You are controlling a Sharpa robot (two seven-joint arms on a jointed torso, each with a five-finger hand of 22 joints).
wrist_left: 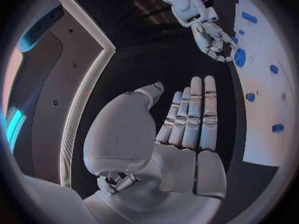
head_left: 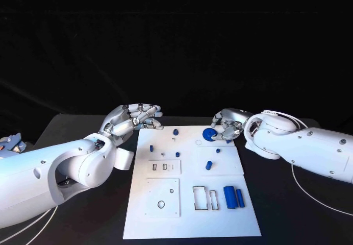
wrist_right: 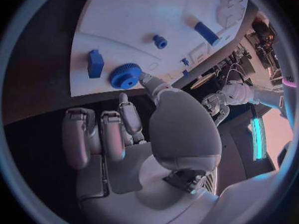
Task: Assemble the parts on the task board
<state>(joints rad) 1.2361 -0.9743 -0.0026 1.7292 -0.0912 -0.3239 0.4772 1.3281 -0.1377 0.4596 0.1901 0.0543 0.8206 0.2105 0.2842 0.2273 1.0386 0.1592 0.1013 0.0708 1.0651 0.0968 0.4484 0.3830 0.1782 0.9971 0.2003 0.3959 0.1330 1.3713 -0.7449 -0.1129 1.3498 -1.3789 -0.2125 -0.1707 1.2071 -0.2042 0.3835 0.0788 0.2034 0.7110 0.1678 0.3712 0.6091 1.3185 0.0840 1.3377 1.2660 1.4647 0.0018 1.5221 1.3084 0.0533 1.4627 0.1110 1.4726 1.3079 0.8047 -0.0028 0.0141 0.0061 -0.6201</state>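
A black table (head_left: 88, 214) under a dark backdrop carries the white task board (head_left: 193, 224), which runs from the lower middle of the head view up to its centre.

Nearest, at the board's lower right, two blue cylinders (head_left: 234, 196) lie side by side, long axes running up the frame, just right of two empty rectangular slots (head_left: 205, 198). Further up, a short blue peg (head_left: 209, 165) lies tilted in the board's middle, with smaller blue pieces (head_left: 177, 153) scattered above and to its left.

At the far end, right of centre in the frame, sits the blue gear (head_left: 209, 135). The right hand (head_left: 228, 125) is on it: in the right wrist view the thumb tip touches the gear's (wrist_right: 125, 76) toothed rim, while the other fingers (wrist_right: 102, 134) curl short of it, so I cannot tell whether it is truly gripped or merely touched. A blue block (wrist_right: 94, 63) stands just beside the gear.

The left hand (head_left: 136, 118) hovers off the board's upper left corner, fingers slightly bent and close together, holding nothing.

The gear lies right at the right hand's fingertips and well apart from the left hand, so the right hand is likely the one to seat it.
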